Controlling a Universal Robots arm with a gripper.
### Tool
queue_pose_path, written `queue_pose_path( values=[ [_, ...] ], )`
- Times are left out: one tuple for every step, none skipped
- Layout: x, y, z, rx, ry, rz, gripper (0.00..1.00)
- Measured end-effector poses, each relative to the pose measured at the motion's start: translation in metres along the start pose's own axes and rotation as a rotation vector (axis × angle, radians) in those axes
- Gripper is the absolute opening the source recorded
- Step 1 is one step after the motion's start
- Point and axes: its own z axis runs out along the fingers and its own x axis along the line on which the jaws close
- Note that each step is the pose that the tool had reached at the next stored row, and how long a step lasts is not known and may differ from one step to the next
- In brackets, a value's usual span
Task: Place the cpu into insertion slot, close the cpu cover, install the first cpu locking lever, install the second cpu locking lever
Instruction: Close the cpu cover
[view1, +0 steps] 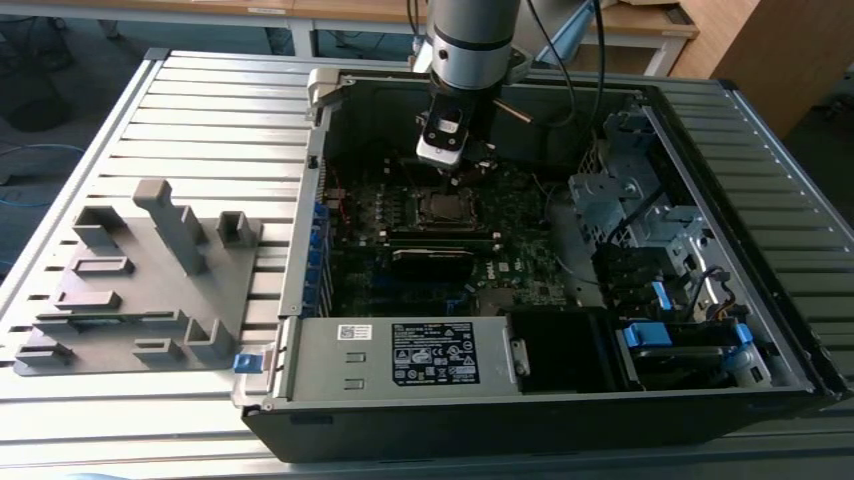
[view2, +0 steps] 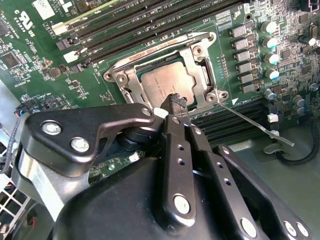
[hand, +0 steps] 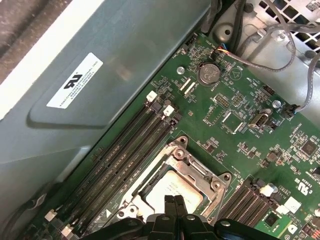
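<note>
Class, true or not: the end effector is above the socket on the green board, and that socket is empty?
Not empty. The second wrist view shows a grey chip seated in the socket; the end effector is above it, as stated.

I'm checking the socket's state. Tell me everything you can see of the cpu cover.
The cpu cover is a thin silvery metal frame, square with a square window, lying flat and closed on the green motherboard. The cpu shows its dull grey top through the window. The tool, shut, has its tip at the window's edge; contact is unclear. A thin lever rod juts out beside one corner.
</note>
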Motion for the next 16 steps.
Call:
queue_pose_path(
  values=[
    [0.0, 0.0, 0.0, 0.0, 0.0, 0.0, 0.11],
    [0.0, 0.0, 0.0, 0.0, 0.0, 0.0, 0.11],
    [0.0, 0.0, 0.0, 0.0, 0.0, 0.0, 0.11],
    [0.0, 0.0, 0.0, 0.0, 0.0, 0.0, 0.11],
    [0.0, 0.0, 0.0, 0.0, 0.0, 0.0, 0.11],
    [0.0, 0.0, 0.0, 0.0, 0.0001, -0.001, 0.11],
    [0.0, 0.0, 0.0, 0.0, 0.0002, -0.005, 0.11],
    [0.0, 0.0, 0.0, 0.0, 0.0005, -0.011, 0.11],
    [0.0, 0.0, 0.0, 0.0, 0.0008, -0.02, 0.11],
    [0.0, 0.0, 0.0, 0.0001, 0.0012, -0.03, 0.11],
    [0.0, 0.0, 0.0, 0.0001, 0.0017, -0.042, 0.11],
    [0.0, 0.0, 0.0, 0.0001, 0.0021, -0.054, 0.11],
    [0.0, 0.0, 0.0, 0.0002, 0.0026, -0.066, 0.11],
    [0.0, 0.0, 0.0, 0.0002, 0.0031, -0.079, 0.11],
    [0.0, 0.0, 0.0, 0.0002, 0.0036, -0.091, 0.11],
    [0.0, 0.0, 0.0, 0.0003, 0.0041, -0.104, 0.11]
  ],
)
